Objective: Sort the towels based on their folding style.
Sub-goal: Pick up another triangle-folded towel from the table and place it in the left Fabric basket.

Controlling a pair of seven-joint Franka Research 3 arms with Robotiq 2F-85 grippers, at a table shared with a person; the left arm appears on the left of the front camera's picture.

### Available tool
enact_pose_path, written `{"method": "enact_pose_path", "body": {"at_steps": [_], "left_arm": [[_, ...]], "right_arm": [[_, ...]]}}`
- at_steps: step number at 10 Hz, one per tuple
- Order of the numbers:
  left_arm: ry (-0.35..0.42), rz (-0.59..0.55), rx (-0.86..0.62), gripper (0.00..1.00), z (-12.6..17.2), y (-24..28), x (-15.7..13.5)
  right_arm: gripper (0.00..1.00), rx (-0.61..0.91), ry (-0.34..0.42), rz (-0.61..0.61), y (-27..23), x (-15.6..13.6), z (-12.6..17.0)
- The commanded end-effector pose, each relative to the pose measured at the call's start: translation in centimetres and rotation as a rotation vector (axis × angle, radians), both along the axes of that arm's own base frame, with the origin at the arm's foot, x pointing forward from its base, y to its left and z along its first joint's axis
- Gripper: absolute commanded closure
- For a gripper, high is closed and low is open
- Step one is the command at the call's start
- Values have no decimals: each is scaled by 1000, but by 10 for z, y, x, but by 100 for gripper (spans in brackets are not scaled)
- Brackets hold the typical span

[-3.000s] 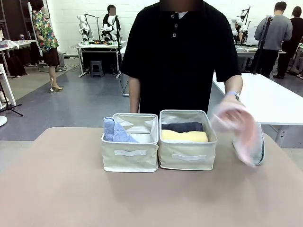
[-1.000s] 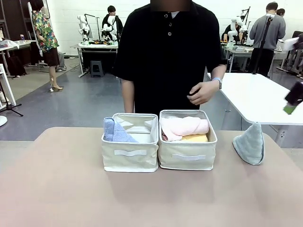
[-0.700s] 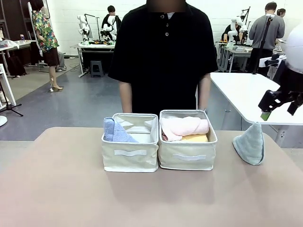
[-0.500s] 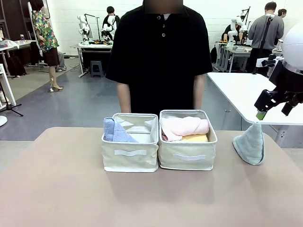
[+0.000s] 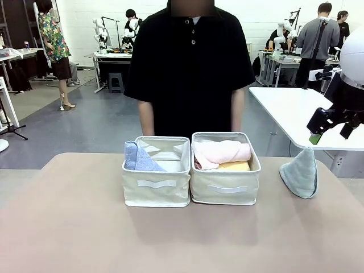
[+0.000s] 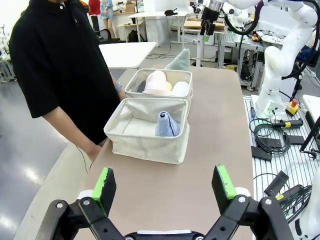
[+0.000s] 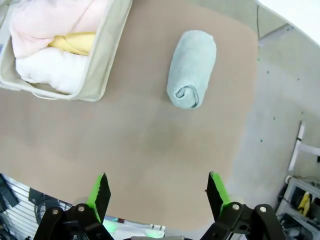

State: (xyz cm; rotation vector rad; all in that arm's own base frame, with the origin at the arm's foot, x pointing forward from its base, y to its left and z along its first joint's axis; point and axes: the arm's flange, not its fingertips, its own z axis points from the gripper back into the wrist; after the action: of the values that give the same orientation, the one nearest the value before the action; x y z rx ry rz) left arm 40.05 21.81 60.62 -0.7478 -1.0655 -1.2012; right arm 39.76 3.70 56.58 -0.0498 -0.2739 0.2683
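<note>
Two cream baskets stand side by side, touching, on the tan table (image 5: 68, 227) in front of the person (image 5: 190, 68). The left basket (image 5: 156, 183) holds one lavender-blue cone towel (image 5: 136, 158) against its left wall. The right basket (image 5: 226, 187) holds the pink roll (image 5: 222, 152) on top, with the yellow roll (image 5: 234, 166) and the white roll (image 7: 47, 70) beside it. The grey-green cone towel (image 5: 300, 173) stands on the table to the right of that basket, apart from it. The right gripper (image 5: 330, 133) hovers above this towel with its jaws spread, clear of it. The left gripper (image 6: 164, 182) is spread wide over bare table. Three seconds ago the person's hand was carrying the pink roll; just after that the right gripper was only at the picture's edge.
</note>
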Motion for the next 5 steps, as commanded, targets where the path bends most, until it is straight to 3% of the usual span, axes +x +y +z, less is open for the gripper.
{"method": "enact_pose_path", "body": {"at_steps": [1, 2, 5], "left_arm": [[-6, 6, 23, 0, -1, -1, -3], [-6, 6, 23, 0, -1, -1, -3], [-6, 6, 23, 0, -1, -1, -3]], "right_arm": [[0, 21, 118, -60, -2, 22, -9], [0, 73, 192, -81, -2, 44, -20], [0, 119, 273, -123, -2, 89, -43]]}}
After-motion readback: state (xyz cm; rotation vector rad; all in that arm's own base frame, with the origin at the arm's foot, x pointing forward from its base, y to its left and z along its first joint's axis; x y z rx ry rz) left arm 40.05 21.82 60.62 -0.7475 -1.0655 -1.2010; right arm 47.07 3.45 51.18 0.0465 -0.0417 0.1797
